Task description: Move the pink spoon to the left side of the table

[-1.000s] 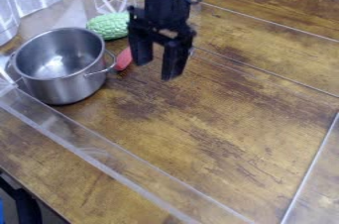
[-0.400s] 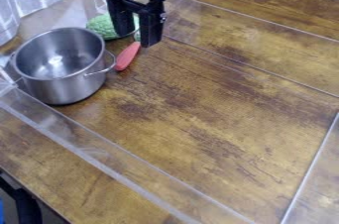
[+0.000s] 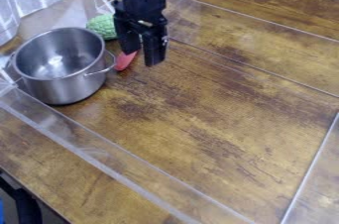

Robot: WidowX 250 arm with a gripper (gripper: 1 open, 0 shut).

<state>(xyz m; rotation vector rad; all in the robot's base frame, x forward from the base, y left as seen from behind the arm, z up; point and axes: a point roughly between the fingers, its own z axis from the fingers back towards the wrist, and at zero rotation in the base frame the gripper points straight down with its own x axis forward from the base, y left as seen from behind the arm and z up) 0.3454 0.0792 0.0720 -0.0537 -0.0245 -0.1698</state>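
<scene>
Fingers (image 3: 142, 52) near the pink spoon (image 3: 127, 60); opening and grip unclear; no legible writing.

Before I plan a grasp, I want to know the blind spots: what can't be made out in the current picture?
- Pink spoon: in the camera view, the gripper hides part of it.
- Gripper's opening: too dark and small to tell.
- Pot: its near wall hides part of the inside.
- Green scrubber: partly behind the gripper.
- Table: cut off by the picture's edges.
</scene>
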